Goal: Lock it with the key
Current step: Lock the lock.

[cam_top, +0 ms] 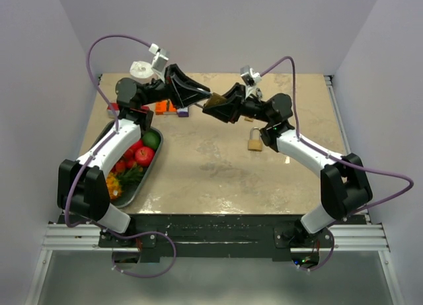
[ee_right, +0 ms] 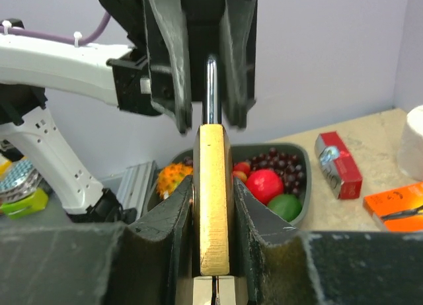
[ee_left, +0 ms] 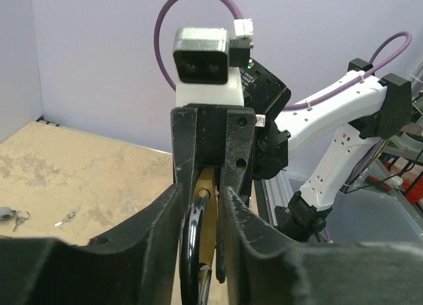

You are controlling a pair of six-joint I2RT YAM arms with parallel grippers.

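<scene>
A brass padlock (ee_right: 213, 192) hangs in mid-air between the two arms, above the back middle of the table (cam_top: 213, 101). My right gripper (ee_right: 213, 186) is shut on its brass body, one finger flat on each side. The steel shackle (ee_right: 210, 87) points away from it into my left gripper (ee_left: 201, 206). The left fingers flank the shackle (ee_left: 192, 232) with a narrow gap beside it, so they are slightly open. Small keys (ee_left: 13, 217) lie on the table at the left of the left wrist view.
A second padlock (cam_top: 254, 141) lies on the table under the right arm. A grey tray (cam_top: 160, 146) of fruit sits at the left. Orange and red boxes (cam_top: 165, 107) and a white roll (cam_top: 141, 69) are at the back left.
</scene>
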